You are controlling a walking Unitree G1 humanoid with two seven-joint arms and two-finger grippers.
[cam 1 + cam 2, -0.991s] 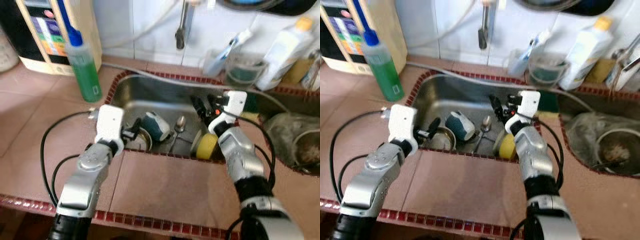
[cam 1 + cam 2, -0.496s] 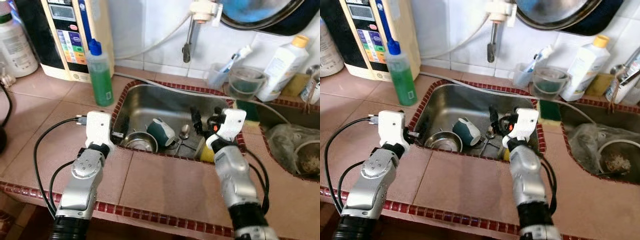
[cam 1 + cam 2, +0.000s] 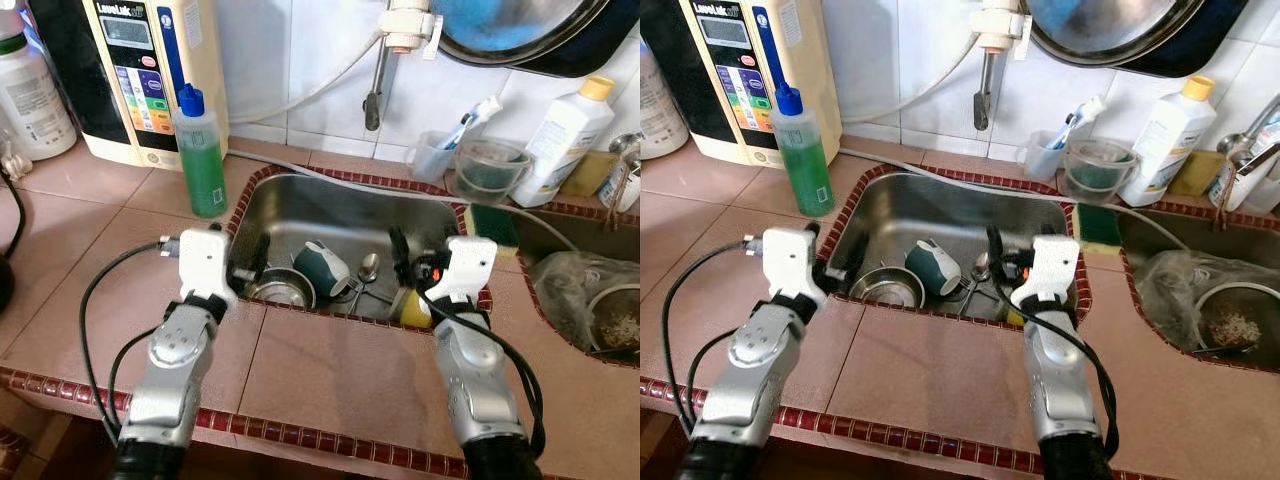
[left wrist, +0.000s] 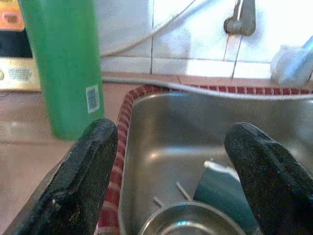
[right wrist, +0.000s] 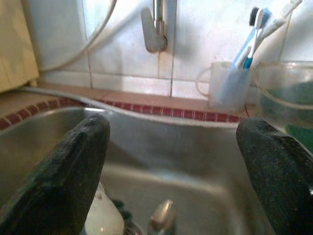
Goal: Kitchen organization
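Pinkish tiled counter [image 3: 330, 375] with dark red mosaic edging, steel sink [image 3: 320, 215] sunk into it; green soap bottle [image 3: 200, 155] on counter just beyond left gripper [image 3: 250, 262], beside sink corner; cream water purifier [image 3: 150, 75] behind bottle, white jug [image 3: 30, 90] further out; toothbrush cup [image 3: 432, 155], clear measuring jug [image 3: 487, 168], white bottle [image 3: 560, 140] beyond right gripper [image 3: 408, 268]; green sponge [image 3: 495, 225] just outboard of it.

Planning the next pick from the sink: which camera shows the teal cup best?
The right eye view: the teal cup lies whole on its side in the sink, beside the steel bowl. The left eye view shows it much the same. The left wrist view shows much of it, partly hidden by the right finger.
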